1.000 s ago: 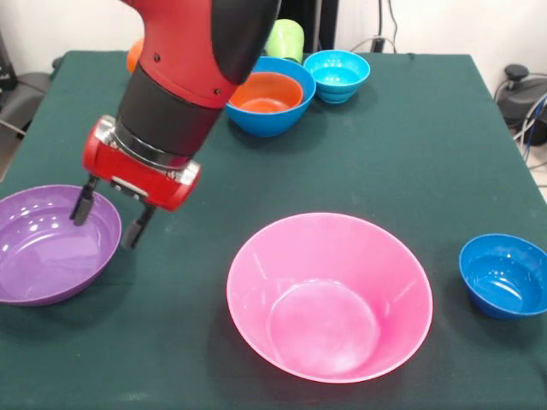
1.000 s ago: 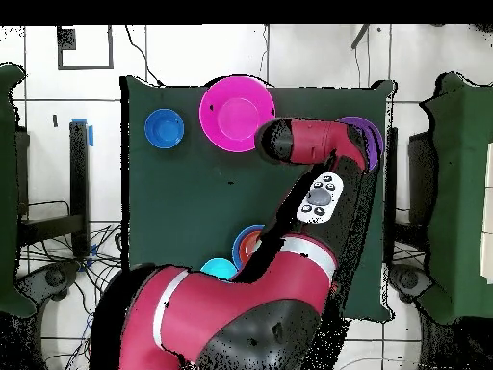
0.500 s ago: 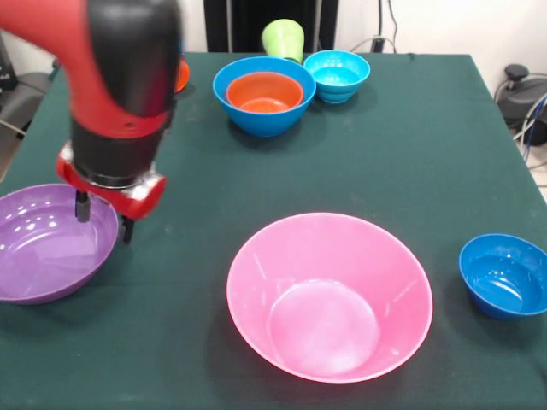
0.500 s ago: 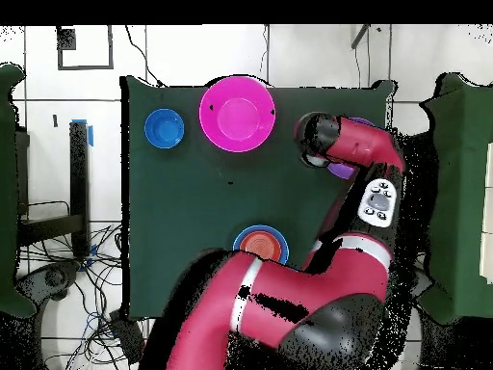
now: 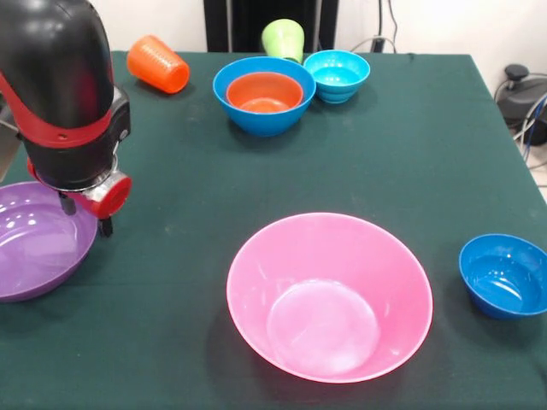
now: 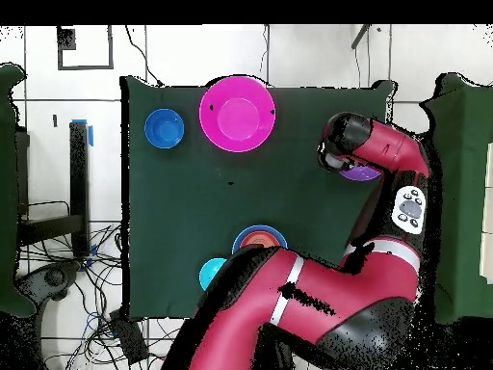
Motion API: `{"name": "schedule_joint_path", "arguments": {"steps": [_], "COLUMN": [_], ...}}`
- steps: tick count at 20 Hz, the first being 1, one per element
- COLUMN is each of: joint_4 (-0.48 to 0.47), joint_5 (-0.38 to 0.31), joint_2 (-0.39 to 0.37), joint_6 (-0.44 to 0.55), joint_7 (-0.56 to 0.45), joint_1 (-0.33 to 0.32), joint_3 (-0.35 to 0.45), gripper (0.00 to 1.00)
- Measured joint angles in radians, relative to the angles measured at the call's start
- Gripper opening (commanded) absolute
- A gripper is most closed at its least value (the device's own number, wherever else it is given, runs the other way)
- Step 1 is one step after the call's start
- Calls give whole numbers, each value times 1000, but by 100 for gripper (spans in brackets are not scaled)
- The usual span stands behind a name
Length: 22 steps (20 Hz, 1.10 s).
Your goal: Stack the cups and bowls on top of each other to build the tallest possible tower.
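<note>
My gripper (image 5: pixel 86 216) stands at the right rim of the large purple bowl (image 5: pixel 34 243), one finger inside the bowl and one outside, wide open. From overhead the arm hides the gripper and only a sliver of the purple bowl (image 6: pixel 363 174) shows. The huge pink bowl (image 5: pixel 329 295) sits near the front middle. A small dark blue bowl (image 5: pixel 504 275) is at the right. At the back, the small orange bowl (image 5: pixel 265 92) rests inside the medium blue bowl (image 5: pixel 263 122), with the cyan bowl (image 5: pixel 337 73) beside it. The lime green cup (image 5: pixel 284 38) is behind them. On its side at the back left lies the orange ribbed cup (image 5: pixel 158 64).
All of it lies on a dark green table (image 5: pixel 410 154). The purple bowl reaches past the picture's left edge in the front view. Overhead, the pink bowl (image 6: pixel 237 113) and dark blue bowl (image 6: pixel 164 127) lie along the table's far edge.
The gripper has moved left and its fingers are still wide open. The purple bowl has slid left with it. The arm has swung clear of the orange cup.
</note>
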Motion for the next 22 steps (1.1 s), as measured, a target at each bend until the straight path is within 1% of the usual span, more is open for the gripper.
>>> {"name": "schedule_joint_path", "arguments": {"steps": [10,22], "joint_4": [-64,-78], "joint_5": [-6,-7], "joint_2": [3,2], "joint_6": [0,0], "joint_7": [0,0], "joint_1": [14,17], "joint_3": [13,16], "gripper": [100,100]}}
